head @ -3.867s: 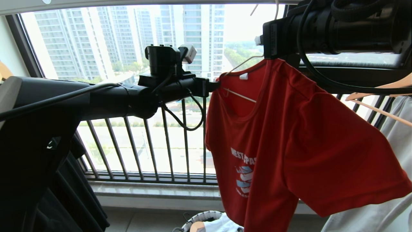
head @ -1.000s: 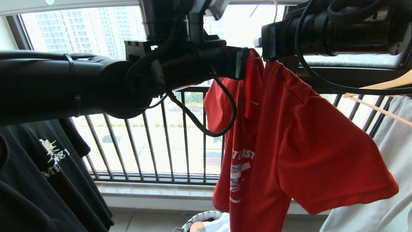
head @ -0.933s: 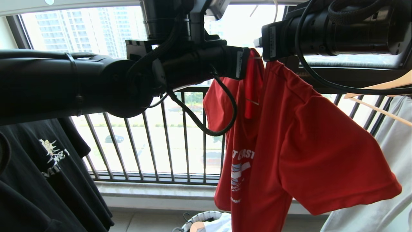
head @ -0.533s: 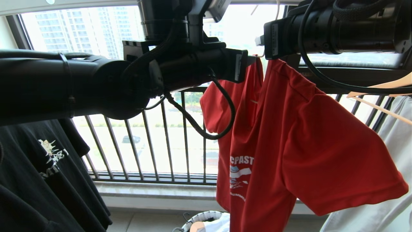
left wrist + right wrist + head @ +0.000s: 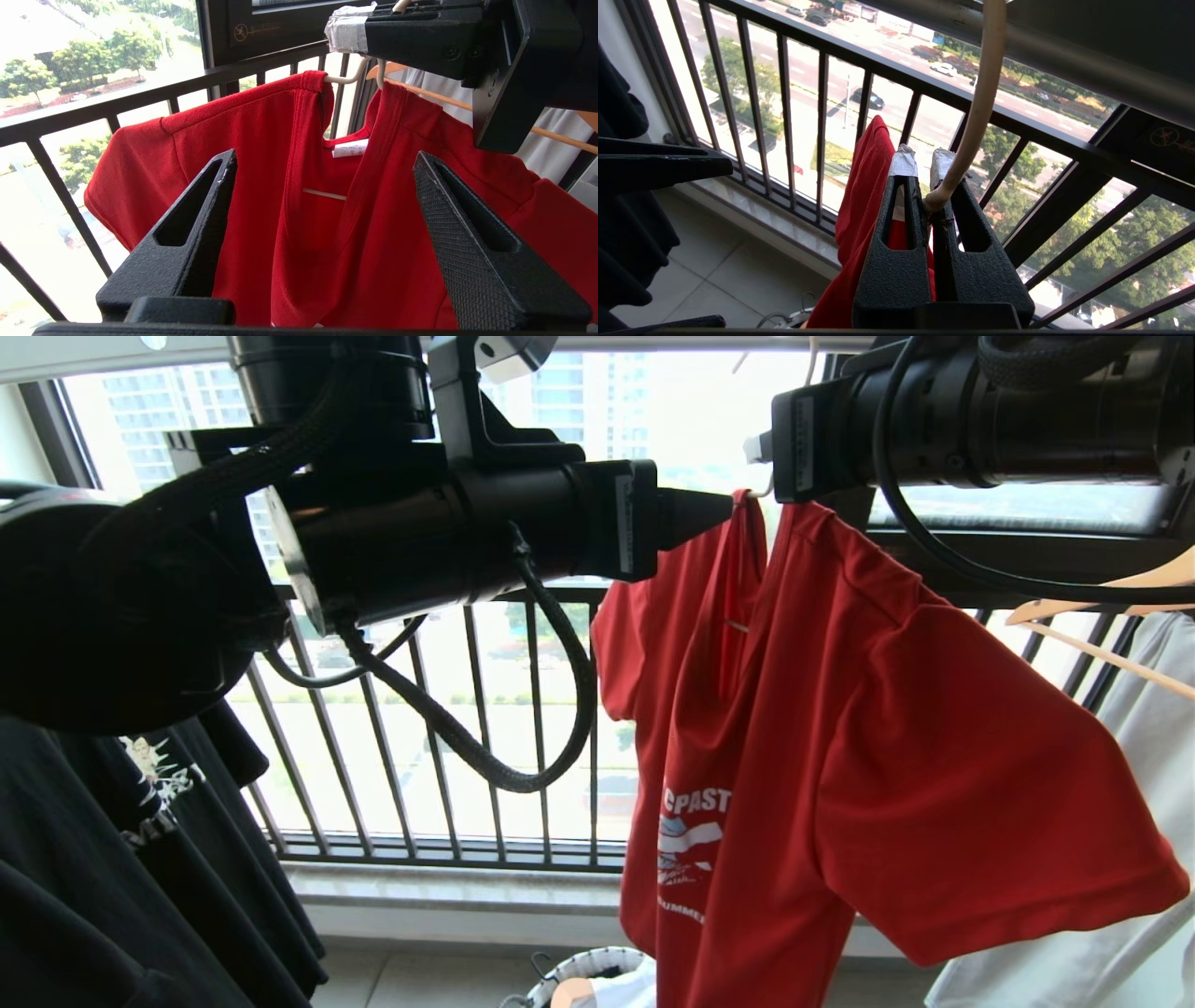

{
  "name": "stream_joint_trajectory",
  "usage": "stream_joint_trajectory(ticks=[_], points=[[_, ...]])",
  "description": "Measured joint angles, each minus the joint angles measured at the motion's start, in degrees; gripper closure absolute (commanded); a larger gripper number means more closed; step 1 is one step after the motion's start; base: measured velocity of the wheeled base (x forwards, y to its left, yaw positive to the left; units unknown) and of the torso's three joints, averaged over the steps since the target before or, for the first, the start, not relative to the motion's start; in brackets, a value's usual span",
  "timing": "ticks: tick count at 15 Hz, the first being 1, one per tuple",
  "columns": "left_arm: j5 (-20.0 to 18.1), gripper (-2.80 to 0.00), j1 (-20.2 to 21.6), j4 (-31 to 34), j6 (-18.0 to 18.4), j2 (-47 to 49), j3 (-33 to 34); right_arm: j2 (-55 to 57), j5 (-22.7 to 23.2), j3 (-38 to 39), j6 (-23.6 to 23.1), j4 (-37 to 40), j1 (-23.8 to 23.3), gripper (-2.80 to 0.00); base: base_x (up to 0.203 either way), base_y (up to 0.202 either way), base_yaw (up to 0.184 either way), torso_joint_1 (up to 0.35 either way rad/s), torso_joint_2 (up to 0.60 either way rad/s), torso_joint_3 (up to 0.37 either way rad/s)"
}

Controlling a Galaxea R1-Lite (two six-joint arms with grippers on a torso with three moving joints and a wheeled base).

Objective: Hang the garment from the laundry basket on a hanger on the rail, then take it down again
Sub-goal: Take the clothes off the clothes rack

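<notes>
Although the shirt (image 5: 840,728) is on the hanger (image 5: 345,77), the job looks only part done. Nearest the camera, the left gripper (image 5: 322,163) stands with its jaws spread wide and nothing between them, just short of the shirt's left shoulder, which is bunched in toward the collar, so that side looks half dressed. Beyond it, the right gripper (image 5: 924,161) is clenched on the hanger's neck (the taped fingertips (image 5: 903,161) pinch the cream wire) and carries the weight. The hook rises from there toward the rail (image 5: 84,355), but whether it is over the bar cannot be told. The shirt hangs in front of the balcony railing (image 5: 439,737), with the basket (image 5: 588,966) on the floor below it. Judging by this, smoothing the left shoulder, letting go at the rail and the whole taking-down remain.
</notes>
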Motion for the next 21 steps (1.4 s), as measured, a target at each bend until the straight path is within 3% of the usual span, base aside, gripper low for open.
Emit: stream_joint_trajectory(ticks=[1, 5, 9, 11, 12, 13, 21], points=[[0.09, 0.00, 0.09, -0.20, -0.96, -1.03, 1.18, -0.09, -0.02, 0.00, 0.00, 0.00, 0.02, 0.00, 0.000, 0.000, 0.000, 0.000, 0.00, 0.000], [-0.71, 0.00, 1.51, -0.20, -7.22, -3.51, 2.39, -0.48, 0.07, 0.34, 0.34, 0.02, 0.02, 0.00, 0.000, 0.000, 0.000, 0.000, 0.00, 0.000], [-11.89, 0.00, 1.57, 0.37, -9.12, -3.30, 2.62, -0.91, 0.44, 0.61, 0.36, 0.04, 0.00, 0.00, 0.000, 0.000, 0.000, 0.000, 0.00, 0.000], [-13.90, 0.00, 1.55, 0.42, -9.38, -2.14, 2.62, -0.94, 0.52, 0.67, 0.38, 0.05, 0.02, 0.00, 0.000, 0.000, 0.000, 0.000, 0.00, 0.000], [-15.28, -0.59, 1.55, 0.33, -9.35, -1.28, 2.49, -0.94, 0.52, 0.69, 0.37, 0.02, 0.00, 0.00, 0.000, 0.000, 0.000, 0.000, 0.00, 0.000], [-16.20, -2.80, 1.54, 0.15, -9.31, -0.37, 2.32, -0.94, 0.52, 0.69, 0.38, 0.02, 0.00, 0.00, 0.000, 0.000, 0.000, 0.000, 0.00, 0.000], [-16.59, -2.80, 1.66, -0.32, -8.85, 3.76, 1.96, -0.74, 0.60, 1.10, 0.52, -0.02, 0.06, 0.00, 0.000, 0.000, 0.000, 0.000, 0.00, 0.000]])
